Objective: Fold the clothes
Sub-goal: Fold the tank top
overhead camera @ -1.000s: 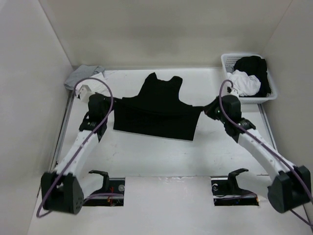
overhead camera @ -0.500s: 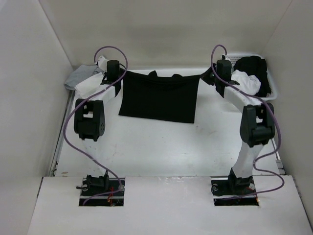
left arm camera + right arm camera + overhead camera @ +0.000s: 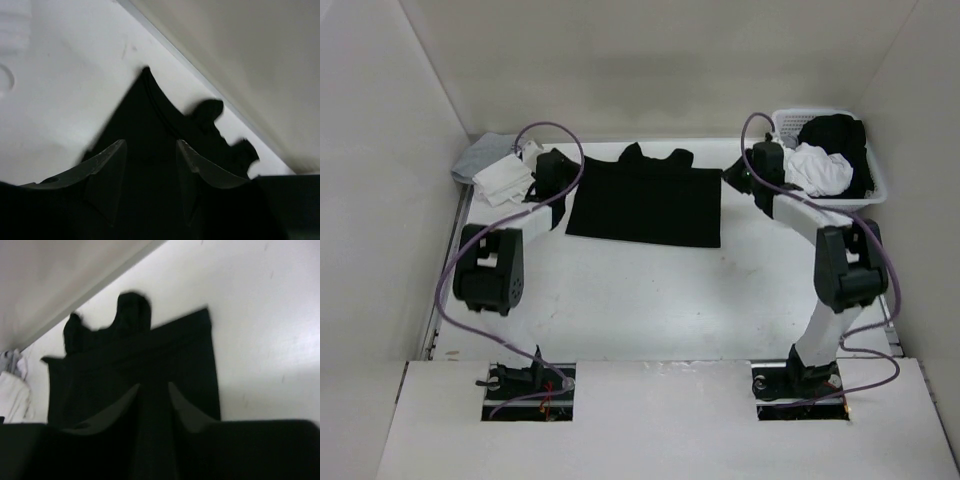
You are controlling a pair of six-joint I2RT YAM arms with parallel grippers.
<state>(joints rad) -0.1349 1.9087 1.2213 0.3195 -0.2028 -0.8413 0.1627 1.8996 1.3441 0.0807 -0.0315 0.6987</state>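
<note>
Both arms have dropped lower, and the left claw (image 3: 150, 145) and right claw (image 3: 154, 386) now stand apart, empty. Released, the black shirt (image 3: 645, 205) lies doubled flat on the bench (image 3: 640, 300), left of the basket (image 3: 850, 204). This fold looks complete.

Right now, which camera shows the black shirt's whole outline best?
The top external view: the black shirt lies flat and complete, every edge clear against the white table. The left wrist view shows only one corner and part of the far edge; the right wrist view shows most of it, blurred, its near part hidden.
</note>
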